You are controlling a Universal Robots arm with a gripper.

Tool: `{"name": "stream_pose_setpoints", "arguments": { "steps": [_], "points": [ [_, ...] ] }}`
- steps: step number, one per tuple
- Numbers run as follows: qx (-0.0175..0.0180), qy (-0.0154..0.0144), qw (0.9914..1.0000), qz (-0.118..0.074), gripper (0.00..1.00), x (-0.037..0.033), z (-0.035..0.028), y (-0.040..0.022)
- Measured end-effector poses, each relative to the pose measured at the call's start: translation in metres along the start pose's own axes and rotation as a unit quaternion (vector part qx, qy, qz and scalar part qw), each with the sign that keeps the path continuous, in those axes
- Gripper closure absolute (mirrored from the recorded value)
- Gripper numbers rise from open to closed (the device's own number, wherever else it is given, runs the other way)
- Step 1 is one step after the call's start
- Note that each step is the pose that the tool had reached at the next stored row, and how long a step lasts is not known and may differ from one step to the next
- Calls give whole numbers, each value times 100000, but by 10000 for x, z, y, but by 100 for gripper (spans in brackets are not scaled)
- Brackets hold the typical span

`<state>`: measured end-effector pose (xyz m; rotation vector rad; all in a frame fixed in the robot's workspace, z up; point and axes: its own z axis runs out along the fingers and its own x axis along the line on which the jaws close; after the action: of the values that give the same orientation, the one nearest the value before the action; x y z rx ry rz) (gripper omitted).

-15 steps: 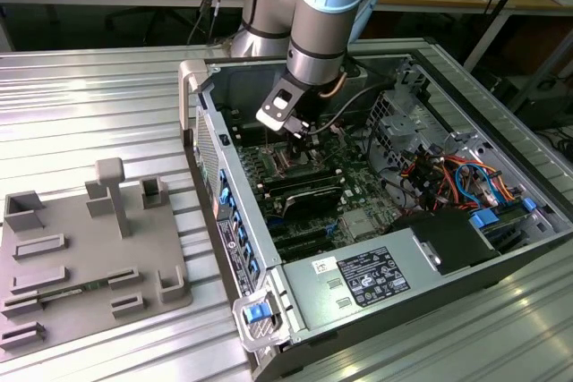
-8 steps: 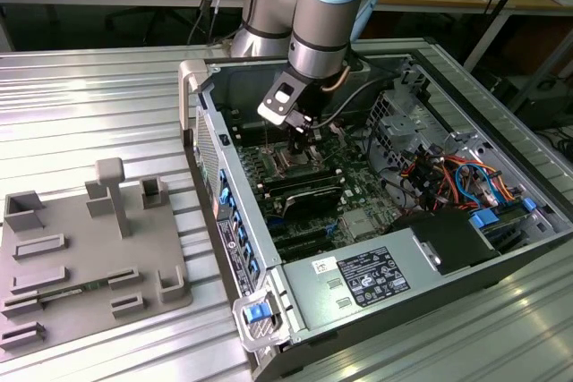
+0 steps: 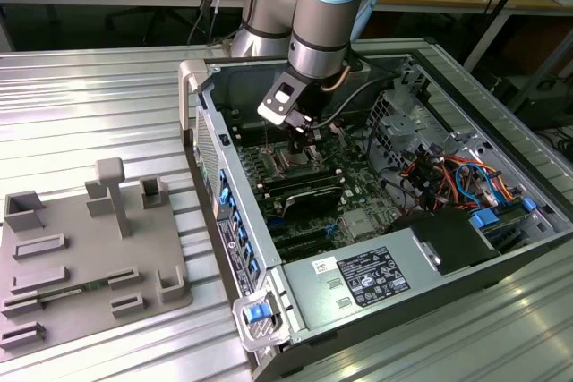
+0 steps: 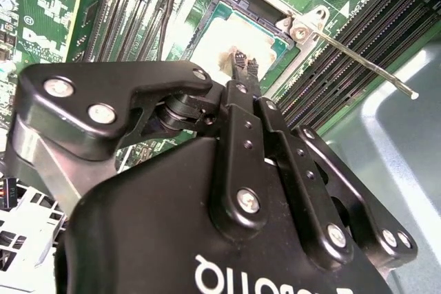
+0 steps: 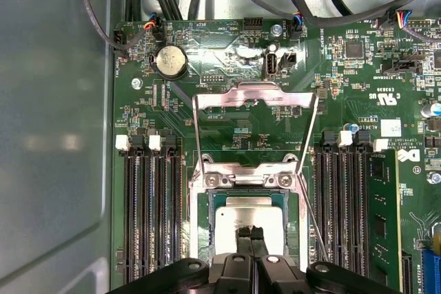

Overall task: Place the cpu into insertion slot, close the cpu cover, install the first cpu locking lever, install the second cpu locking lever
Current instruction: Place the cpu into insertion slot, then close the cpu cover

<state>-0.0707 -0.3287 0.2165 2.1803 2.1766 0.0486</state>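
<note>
Metal table [image 3: 89, 105]; gripper [image 5: 251, 232] at cpu [image 5: 231, 225]

Black memory slots [image 5: 148, 211] flank the claw [image 5: 251, 233] on both sides, with a coin battery [image 5: 170, 61] on the green motherboard [image 5: 234, 122] ahead of it. Well apart, outside the open computer case [image 3: 235, 221], a grey tray [image 3: 89, 239] lies on the ribbed surface [image 3: 89, 105].

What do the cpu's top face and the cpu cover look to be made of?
The cpu: its top face looks like matte silver-grey metal, with a soft, pale glare. The cpu cover: probably thin stamped sheet metal with a bright finish, judging by the sharp highlights along its open frame.
</note>
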Motion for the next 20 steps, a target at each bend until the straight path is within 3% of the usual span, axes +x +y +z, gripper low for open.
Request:
{"name": "stream_pose_setpoints", "arguments": {
  "steps": [10,20],
  "points": [
    [0,3,100000,-17,89,0,-1,0],
    [-13,32,99999,-323,89,0,-42,3]
  ]
}}
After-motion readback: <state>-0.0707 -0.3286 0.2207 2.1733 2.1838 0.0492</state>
